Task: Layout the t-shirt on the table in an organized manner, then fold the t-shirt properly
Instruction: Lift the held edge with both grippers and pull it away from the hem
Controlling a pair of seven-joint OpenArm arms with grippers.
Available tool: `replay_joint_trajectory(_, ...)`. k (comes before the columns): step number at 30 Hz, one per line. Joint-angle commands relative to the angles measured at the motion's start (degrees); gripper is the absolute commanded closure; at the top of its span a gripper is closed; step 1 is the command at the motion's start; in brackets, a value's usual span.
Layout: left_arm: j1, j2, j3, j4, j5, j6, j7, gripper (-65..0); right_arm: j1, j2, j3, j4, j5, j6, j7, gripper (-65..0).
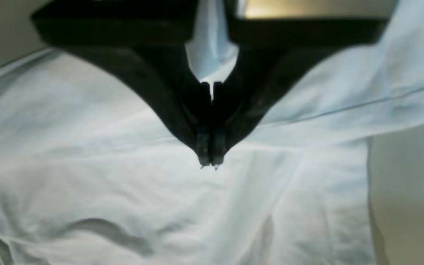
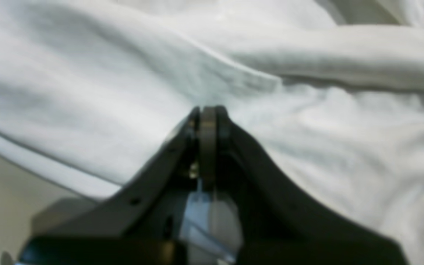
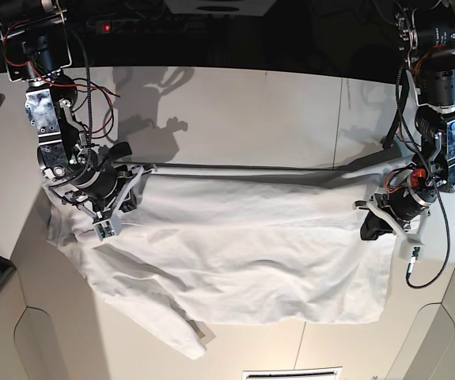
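Stretching t-shirt [image 3: 243, 253] between closed pincers

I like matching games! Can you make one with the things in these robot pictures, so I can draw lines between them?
Things:
1. t-shirt
2. left gripper
3. right gripper
4. table

Descriptions:
A. at the base view's right side, shut
B. white cloth, stretched wide
C. flat, white, under everything
D. at the base view's left side, shut

Pairs: 1-B, 2-A, 3-D, 4-C
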Motion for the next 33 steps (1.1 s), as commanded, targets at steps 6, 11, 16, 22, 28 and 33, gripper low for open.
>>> replay_joint_trajectory(6, -0.5, -0.8, 4.0, 0.8, 3.1, 4.0, -1.5, 0.0, 0.3, 0.3, 0.2, -0.9, -0.9, -0.6, -1.9, 0.0)
replay_joint_trajectory(11, 0.8, -0.8, 8.8, 0.7, 7.7, 9.9, -1.4, 0.0, 0.2, 0.3, 0.2, -0.9, -0.8, -0.6, -4.0, 0.0)
replay_joint_trajectory(16, 2.3, -1.0, 9.8, 0.7, 9.6, 10.9, -0.2, 0.0, 0.2, 0.3, 0.2, -0.9, -0.8, -0.6, -6.5, 0.0)
replay_joint_trajectory(22, 4.4, -3.3, 9.8, 0.7, 9.6, 13.5, 0.6, 0.0, -0.1, 0.4, 0.2, -0.9, 0.0, 1.4, -10.9, 0.0)
replay_joint_trajectory(28, 7.6, -6.0, 9.7, 0.7, 9.4, 13.5, 0.7, 0.0, -0.2, 0.3, 0.2, -0.6, 7.2, 5.1, -16.7, 0.0)
replay_joint_trajectory(33, 10.2, -7.3, 9.7, 0.7, 9.3, 13.5, 0.8, 0.0, -0.8, 0.4, 0.2, -0.2, 10.7, 7.6, -20.3, 0.0)
